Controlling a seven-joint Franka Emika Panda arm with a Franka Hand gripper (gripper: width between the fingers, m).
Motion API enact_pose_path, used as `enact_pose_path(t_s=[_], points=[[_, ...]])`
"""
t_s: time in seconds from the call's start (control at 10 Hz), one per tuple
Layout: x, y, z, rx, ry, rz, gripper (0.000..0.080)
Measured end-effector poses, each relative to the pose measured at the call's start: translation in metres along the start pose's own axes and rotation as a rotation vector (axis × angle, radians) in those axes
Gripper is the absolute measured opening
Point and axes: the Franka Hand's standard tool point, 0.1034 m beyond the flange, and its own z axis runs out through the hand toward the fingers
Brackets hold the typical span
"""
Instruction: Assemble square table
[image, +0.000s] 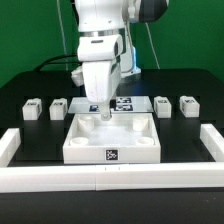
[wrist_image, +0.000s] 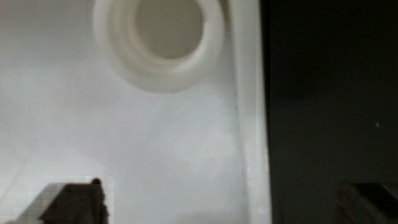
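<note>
The square table's top (image: 112, 140) is a white slab with a raised rim and a black-white tag on its near wall, lying in the middle of the black table. My gripper (image: 105, 113) hangs low over its far rim. In the wrist view the gripper (wrist_image: 222, 208) is open. One dark fingertip (wrist_image: 71, 205) is over the slab's inside (wrist_image: 143, 140). The other is over the black table outside the rim (wrist_image: 251, 120). A round corner socket (wrist_image: 160, 35) shows ahead. Nothing is held. Four short white legs lie apart: two (image: 32, 109) (image: 58, 106) at the exterior view's left, two (image: 162, 104) (image: 187, 104) at its right.
The marker board (image: 122, 103) lies flat just behind the slab, partly hidden by the arm. Long white border rails run along the front (image: 110, 178) and up both sides (image: 8, 145) (image: 214, 142). A green backdrop stands behind the table.
</note>
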Motion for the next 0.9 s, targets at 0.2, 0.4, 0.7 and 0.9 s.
enact_pose_path(t_s=[0.2, 0.4, 0.7, 0.9], points=[[0.011, -0.003, 0.014, 0.002, -0.001, 0.016, 0.0649], [0.012, -0.004, 0.016, 0.004, -0.001, 0.032, 0.0649], [0.012, -0.005, 0.017, 0.005, -0.001, 0.035, 0.0387], [0.012, -0.005, 0.017, 0.006, -0.001, 0.035, 0.0078]])
